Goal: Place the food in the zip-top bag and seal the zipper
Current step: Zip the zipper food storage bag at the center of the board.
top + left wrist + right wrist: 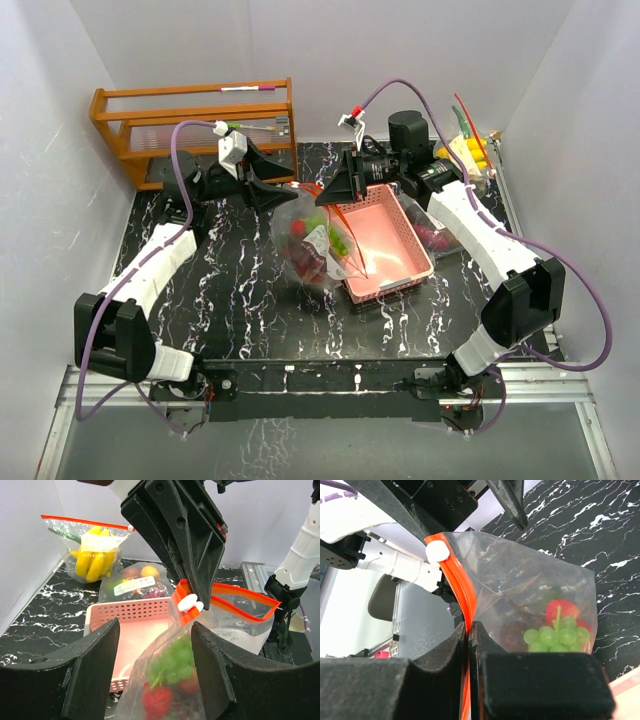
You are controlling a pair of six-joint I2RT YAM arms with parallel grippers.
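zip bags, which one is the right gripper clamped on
The grape-and-strawberry bag: the right gripper is shut on its orange zipper. The banana bag and the oranges bag sit untouched.

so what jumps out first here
A clear bag hangs above the table, strawberry and green grapes inside, its orange zipper pinched in the right pincer while the left pincer straddles it, open. A bright pink basket sits beside it, on its right.

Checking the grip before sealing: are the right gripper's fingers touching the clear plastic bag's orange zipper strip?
Touching. Right wrist view: the fingers pinch the orange zipper strip between them.
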